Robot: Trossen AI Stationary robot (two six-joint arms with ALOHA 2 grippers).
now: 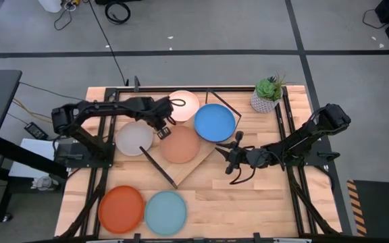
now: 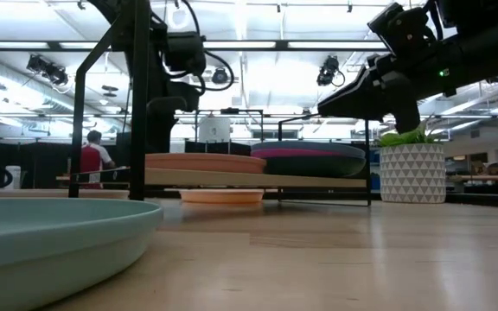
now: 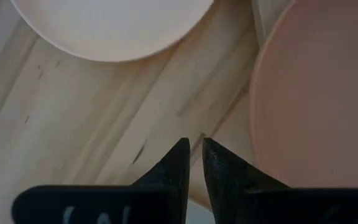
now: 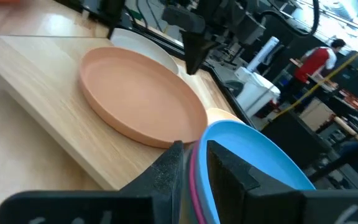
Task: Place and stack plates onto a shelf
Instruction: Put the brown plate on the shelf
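The shelf [image 1: 196, 162], a light-wood board on a black rod frame, lies slantwise mid-table. On it rest a salmon plate [image 1: 179, 144] and a blue plate [image 1: 215, 122]; a pale grey plate lies on the table beside it. The blue one tops a stack, and a magenta rim [image 4: 195, 177] shows under it. A cream plate [image 1: 183, 104] lies by the shelf's far corner. My left gripper [image 1: 162, 125] hovers between the cream, grey and salmon plates, fingers slightly open. My right gripper [image 1: 223, 152] is raised beside the blue plate's near-right rim, slightly open, touching nothing.
An orange plate [image 1: 121, 208] and a light blue plate [image 1: 165, 212] lie on the table near its near edge. A small green plant in a white pot [image 1: 267, 94] stands at the far right. Bare tabletop [image 1: 248, 202] lies at the near right. A person [image 2: 95, 160] stands in the room behind.
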